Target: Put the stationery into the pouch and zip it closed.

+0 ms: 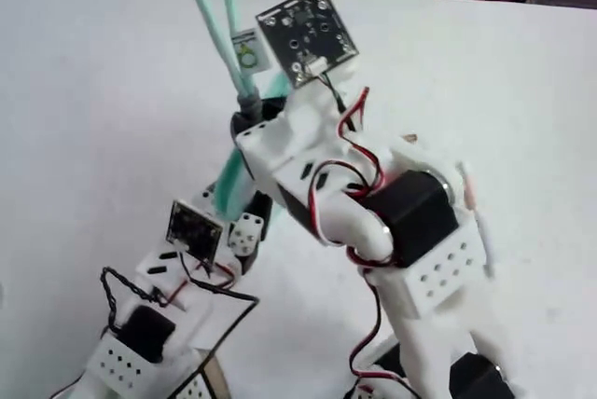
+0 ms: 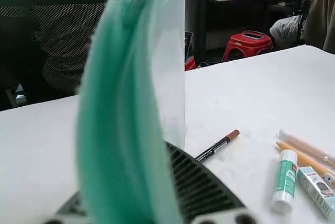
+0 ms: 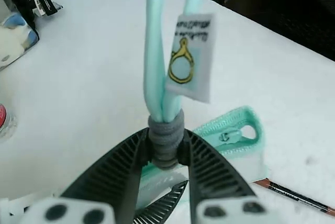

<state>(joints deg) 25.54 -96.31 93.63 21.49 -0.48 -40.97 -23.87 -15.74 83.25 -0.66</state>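
R gripper clamped on grey collar of cord loop; pouch just under fingers. L gripper pinching pouch; pens, glue stick lie beyond fingertips.

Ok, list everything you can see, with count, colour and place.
pouch: one, teal, held up between the arms
strap: one, mint loop, grey band, on pouch
tag: one, white, on strap
pen: one, black and brown, on table
pencils: two, orange and peach, on table
glue stick: one, white and green, beside pencils
box: one, pale, beside glue stick
stool: one, red, beyond table
table: one, white
left fingers: black, on pouch
right fingers: black, shut on strap's band
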